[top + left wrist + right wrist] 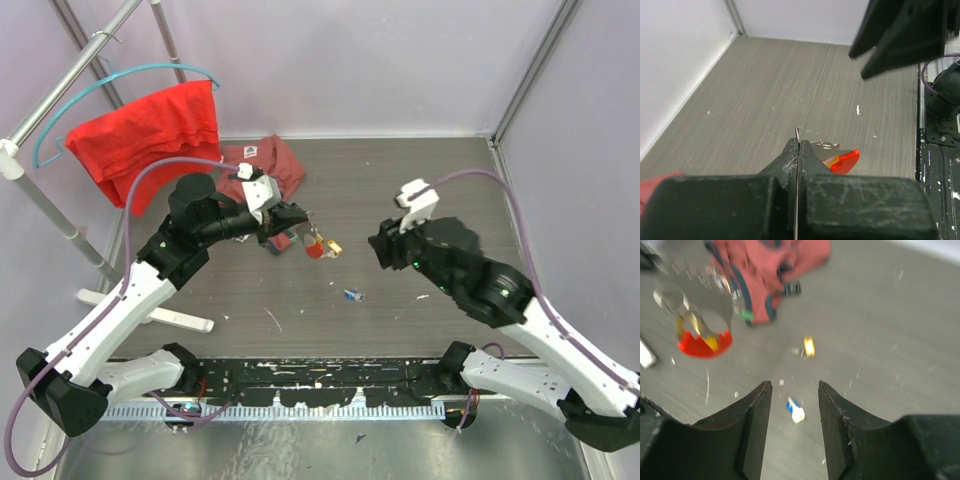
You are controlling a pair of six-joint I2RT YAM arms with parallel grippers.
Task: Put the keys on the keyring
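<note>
My left gripper (797,146) is pressed shut on the thin wire of the keyring (823,146), with its red tag (846,159) just past the fingertips. My right gripper (795,390) is spread and holds nothing. The blue key (795,410) lies on the table (440,180) well away from its fingers, and the yellow key (809,346) lies farther on.

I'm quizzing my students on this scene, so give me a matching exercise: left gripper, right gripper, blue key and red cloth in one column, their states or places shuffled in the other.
1. left gripper
2. right gripper
3. blue key
4. red cloth

A. lying loose on the table
B. draped over a hanger
C. open, holding nothing
D. shut on the keyring

Pairs: 1-D, 2-C, 3-A, 4-B
</note>
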